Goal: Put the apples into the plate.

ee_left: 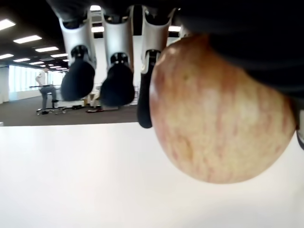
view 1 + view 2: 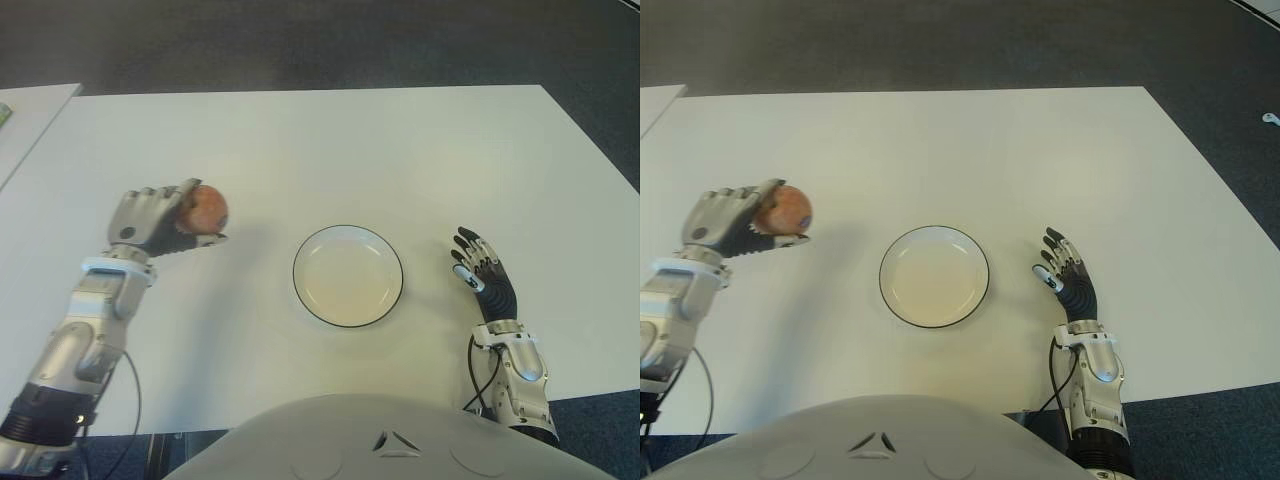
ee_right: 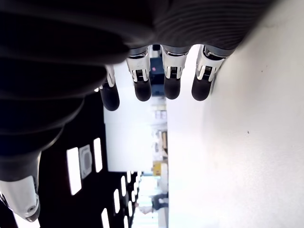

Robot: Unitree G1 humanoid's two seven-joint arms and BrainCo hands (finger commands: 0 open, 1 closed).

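Observation:
A reddish-yellow apple [image 2: 206,207] is held in my left hand [image 2: 170,220], fingers curled around it, a little above the white table [image 2: 320,150] to the left of the plate. The left wrist view shows the apple [image 1: 218,114] filling the palm, with the fingers [image 1: 116,80] beside it. The white plate [image 2: 348,275] with a dark rim sits empty at the table's middle front. My right hand [image 2: 478,268] shows to the right of the plate, fingers straight and spread, holding nothing.
The table's front edge runs just before my body. A second white surface [image 2: 25,115] stands at the far left. Dark floor [image 2: 320,40] lies beyond the table's far edge.

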